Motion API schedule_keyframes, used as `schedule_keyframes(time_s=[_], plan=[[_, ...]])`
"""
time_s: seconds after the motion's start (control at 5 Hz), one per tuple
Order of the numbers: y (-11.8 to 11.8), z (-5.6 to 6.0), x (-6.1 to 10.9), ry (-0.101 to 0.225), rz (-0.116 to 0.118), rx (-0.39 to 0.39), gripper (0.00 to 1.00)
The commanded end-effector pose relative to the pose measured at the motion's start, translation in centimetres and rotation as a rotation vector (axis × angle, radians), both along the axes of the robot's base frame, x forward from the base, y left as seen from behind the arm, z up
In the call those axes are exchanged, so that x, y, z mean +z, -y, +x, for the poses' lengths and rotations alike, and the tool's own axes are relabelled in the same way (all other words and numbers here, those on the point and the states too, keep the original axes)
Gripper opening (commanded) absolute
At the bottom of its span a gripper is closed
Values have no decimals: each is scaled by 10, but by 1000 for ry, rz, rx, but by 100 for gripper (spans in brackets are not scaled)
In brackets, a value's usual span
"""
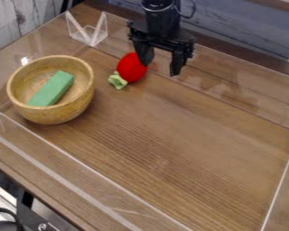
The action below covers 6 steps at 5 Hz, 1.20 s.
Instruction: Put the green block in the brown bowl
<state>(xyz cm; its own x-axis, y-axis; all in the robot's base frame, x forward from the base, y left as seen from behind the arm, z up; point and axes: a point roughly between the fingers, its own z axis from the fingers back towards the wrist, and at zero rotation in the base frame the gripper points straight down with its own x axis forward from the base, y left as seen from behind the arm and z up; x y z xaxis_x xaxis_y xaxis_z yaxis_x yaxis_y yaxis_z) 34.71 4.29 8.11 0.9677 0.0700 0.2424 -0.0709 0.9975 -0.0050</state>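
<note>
- The brown bowl [77, 106] is round and deep, turned from light-brown wood with visible grain and a thick, smooth rim; it sits upright by the left edge of the wooden table [190, 144] in the view.
- The green block [51, 89], a flat, elongated rectangle in plain light green, lies inside the bowl, slanted, with one long side toward the bowl's left wall.
- The table is warm brown wood with fine, streaky grain and long straight lines near its edges.
- The gripper [159, 65], dark and angular, stands wide open near the table's far edge, its fingers spread apart and nothing held between them.
- Just beside it on the left of the view rests a rounded red strawberry-like toy [133, 68] with small green leaves pointing toward the bowl.
- Near the far left corner stands a white, thin-lined, angular object [87, 32]; what it is made of is unclear.
</note>
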Motion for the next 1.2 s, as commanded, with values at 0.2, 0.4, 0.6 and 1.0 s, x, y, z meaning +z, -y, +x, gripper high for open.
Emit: schedule_keyframes(time_s=[0.2,0.4,0.6,1.0], plan=[[25,-13,46,59,-2,-58,0],[38,-21,42,61,2,-53,100],[32,-12,34,65,36,-19,100],[11,-3,26,64,76,27,100]])
